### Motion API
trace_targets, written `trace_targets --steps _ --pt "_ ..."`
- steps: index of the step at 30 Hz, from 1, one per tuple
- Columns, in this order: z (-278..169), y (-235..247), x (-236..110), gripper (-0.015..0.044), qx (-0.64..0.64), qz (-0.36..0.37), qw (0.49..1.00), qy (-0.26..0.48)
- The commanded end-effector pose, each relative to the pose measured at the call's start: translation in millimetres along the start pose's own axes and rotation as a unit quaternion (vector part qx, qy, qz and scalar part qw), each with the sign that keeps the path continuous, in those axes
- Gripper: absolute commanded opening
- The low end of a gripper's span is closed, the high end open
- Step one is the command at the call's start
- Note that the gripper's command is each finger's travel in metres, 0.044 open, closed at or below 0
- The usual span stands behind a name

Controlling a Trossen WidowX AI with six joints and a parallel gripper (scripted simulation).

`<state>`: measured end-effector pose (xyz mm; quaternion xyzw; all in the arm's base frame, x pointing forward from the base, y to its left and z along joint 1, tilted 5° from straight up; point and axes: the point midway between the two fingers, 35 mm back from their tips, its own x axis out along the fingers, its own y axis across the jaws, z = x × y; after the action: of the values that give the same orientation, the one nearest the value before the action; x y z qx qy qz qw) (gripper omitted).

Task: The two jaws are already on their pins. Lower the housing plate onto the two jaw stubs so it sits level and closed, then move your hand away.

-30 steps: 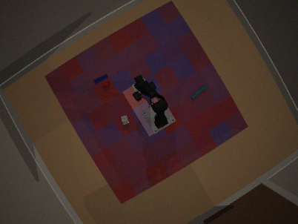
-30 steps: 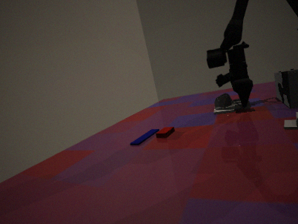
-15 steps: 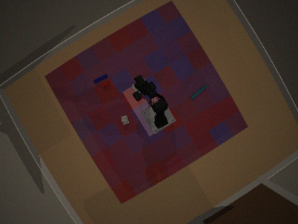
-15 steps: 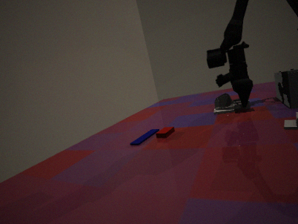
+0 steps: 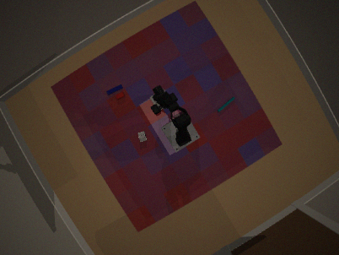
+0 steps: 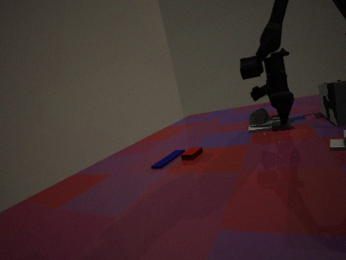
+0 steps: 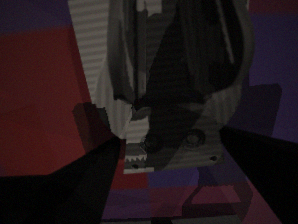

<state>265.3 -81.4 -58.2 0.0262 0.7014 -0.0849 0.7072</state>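
My gripper [image 7: 169, 136] [image 6: 285, 123] is open; its fingertips stand on either side of a grey plate end. This part, which looks like the housing plate [image 7: 175, 159], shows two round fittings and lies in shadow between the fingers, with nothing gripped. Two large curved grey jaws reach upward in the wrist view, the left jaw [image 7: 116, 55] and the right jaw [image 7: 245, 55]. The assembly stands on a pale ribbed base [image 7: 84, 45] [image 6: 259, 128]. In the top view the arm mostly covers it. The stubs are hidden, and I cannot tell whether the plate is fully level.
A blue bar [image 5: 114, 89] [image 6: 168, 158] and a red block [image 5: 121, 95] [image 6: 192, 153] lie close together, away from the assembly. A small white piece [image 5: 142, 136] [image 6: 337, 145] lies near the arm's grey base plate [image 5: 195, 136]. A teal bar [image 5: 226, 104] lies on the arm's other side.
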Motion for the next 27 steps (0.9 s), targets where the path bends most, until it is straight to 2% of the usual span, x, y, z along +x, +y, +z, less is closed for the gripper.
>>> trace_targets --steps 1,5,13,18,27 --pt "0.0 0.0 0.0 0.044 0.0 0.0 1.0 0.0" --pt "1.1 -0.1 -9.5 0.044 0.0 0.0 1.0 0.0" --pt "-1.2 -0.1 -75.0 0.044 -0.002 -0.001 1.0 0.0" --pt "-1.2 0.2 -71.2 0.044 -0.005 0.0 1.0 -0.004" --pt "-48.5 7.5 -112.7 0.044 -0.003 0.0 1.0 0.001"
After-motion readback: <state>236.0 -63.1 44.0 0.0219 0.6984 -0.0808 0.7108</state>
